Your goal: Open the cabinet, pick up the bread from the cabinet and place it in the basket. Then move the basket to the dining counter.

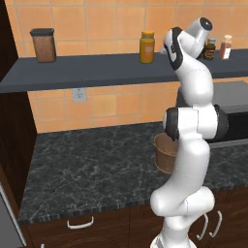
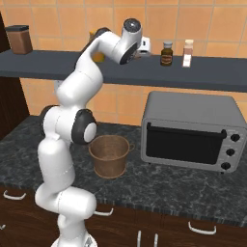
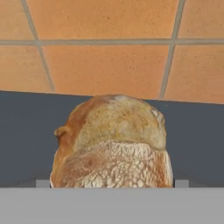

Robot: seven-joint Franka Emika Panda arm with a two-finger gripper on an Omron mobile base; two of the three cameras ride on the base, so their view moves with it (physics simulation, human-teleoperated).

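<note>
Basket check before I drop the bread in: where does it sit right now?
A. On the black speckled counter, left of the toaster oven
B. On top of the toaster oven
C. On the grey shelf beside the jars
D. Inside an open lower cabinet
A. The right base view shows the brown basket standing upright on the black speckled counter, just left of the grey toaster oven, below the shelf.
</note>
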